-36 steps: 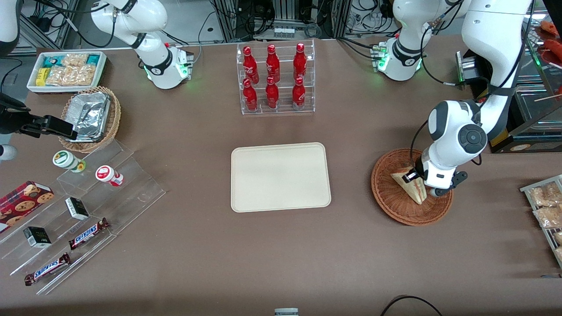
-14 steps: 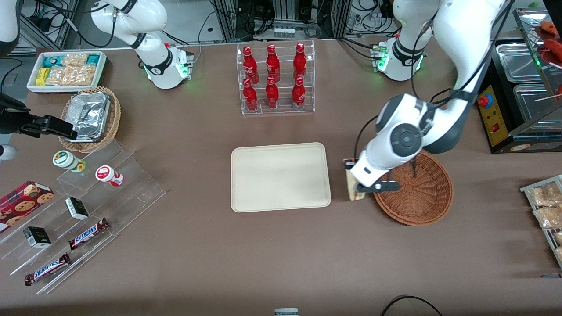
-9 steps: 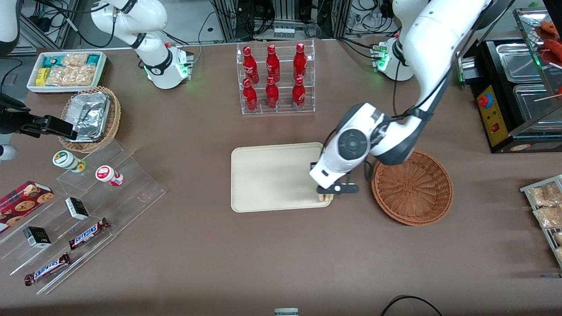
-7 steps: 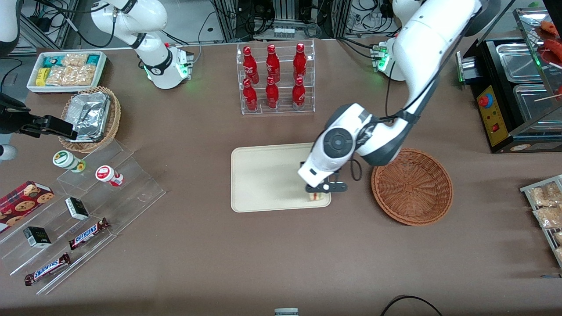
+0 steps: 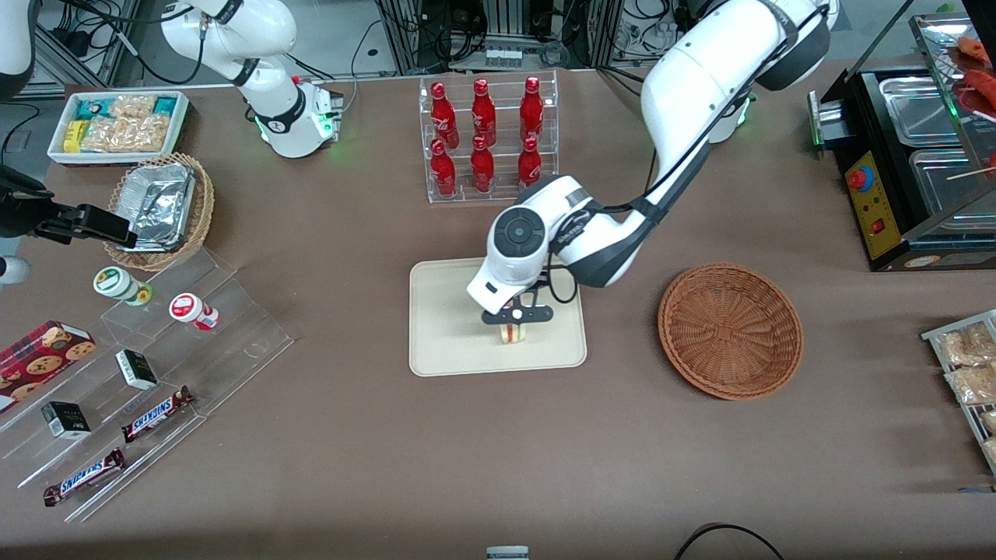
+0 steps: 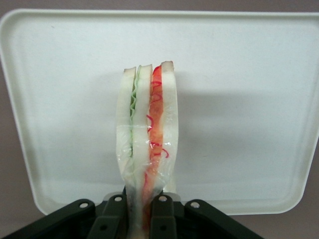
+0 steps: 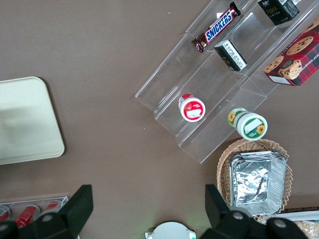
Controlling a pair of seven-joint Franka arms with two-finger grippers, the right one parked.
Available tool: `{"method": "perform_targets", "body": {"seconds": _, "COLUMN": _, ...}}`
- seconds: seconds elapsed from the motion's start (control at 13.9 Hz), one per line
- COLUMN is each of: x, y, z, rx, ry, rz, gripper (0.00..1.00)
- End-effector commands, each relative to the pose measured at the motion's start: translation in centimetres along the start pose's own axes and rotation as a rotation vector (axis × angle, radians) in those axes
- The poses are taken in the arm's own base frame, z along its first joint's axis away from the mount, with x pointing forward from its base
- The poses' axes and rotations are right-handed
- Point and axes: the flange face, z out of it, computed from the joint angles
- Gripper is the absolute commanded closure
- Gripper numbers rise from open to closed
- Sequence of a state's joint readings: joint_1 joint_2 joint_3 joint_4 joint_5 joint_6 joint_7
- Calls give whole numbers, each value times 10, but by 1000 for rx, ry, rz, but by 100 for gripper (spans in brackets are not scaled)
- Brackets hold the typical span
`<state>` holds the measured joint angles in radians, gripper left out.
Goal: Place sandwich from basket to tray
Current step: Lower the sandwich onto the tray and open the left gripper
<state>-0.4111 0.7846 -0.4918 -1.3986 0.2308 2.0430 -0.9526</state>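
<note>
Sandwich (image 5: pixel 512 334): clamped between my fingers above the tray, cut edge toward the front camera; in the left wrist view (image 6: pixel 147 144) the red, orange and green layers run lengthwise between three pale bread slices under clear wrap.
Gripper (image 5: pixel 513 320): mine, over the middle of the tray, closed on the sandwich's narrow end; in the left wrist view (image 6: pixel 144 221) the two black fingers (image 6: pixel 163 219) press the wrap from either side.
Contact with tray: I cannot tell whether the sandwich touches the tray surface or hangs just above it.
Tray (image 5: pixel 443 350): cream, flat on the brown table, nothing else on it; in the left wrist view (image 6: pixel 249 99) its bare floor surrounds the sandwich; a corner of it also shows in the right wrist view (image 7: pixel 25 119).
Basket (image 5: pixel 730 330): reddish-brown, holds nothing, beside the tray toward my arm's end of the table, well apart from the gripper.
Bottle rack (image 5: pixel 489 140): clear, six red bottles, farther from the front camera than the tray.
Shelf (image 5: pixel 179 342): clear stepped unit with snack bars and small tubs, toward the parked arm's end.
</note>
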Motion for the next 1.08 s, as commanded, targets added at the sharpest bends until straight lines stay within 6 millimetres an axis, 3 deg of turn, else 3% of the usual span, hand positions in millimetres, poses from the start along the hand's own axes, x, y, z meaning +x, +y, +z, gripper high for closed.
{"method": "perform_targets", "body": {"seconds": 0.0, "x": 2, "y": 19, "z": 11, "rx": 28, "ry": 10, "rz": -23, "gripper": 100}}
{"method": "perform_targets", "body": {"seconds": 0.79, "x": 8, "y": 31, "z": 38, "rx": 69, "ry": 36, "rz": -67, "gripper": 100}}
{"method": "perform_targets", "body": {"seconds": 0.86, "x": 9, "y": 31, "z": 39, "rx": 70, "ry": 34, "rz": -68, "gripper": 76}}
{"method": "perform_targets", "body": {"seconds": 0.93, "x": 8, "y": 31, "z": 39, "rx": 69, "ry": 33, "rz": -67, "gripper": 22}}
{"method": "perform_targets", "body": {"seconds": 1.01, "x": 8, "y": 31, "z": 39, "rx": 69, "ry": 33, "rz": -65, "gripper": 0}}
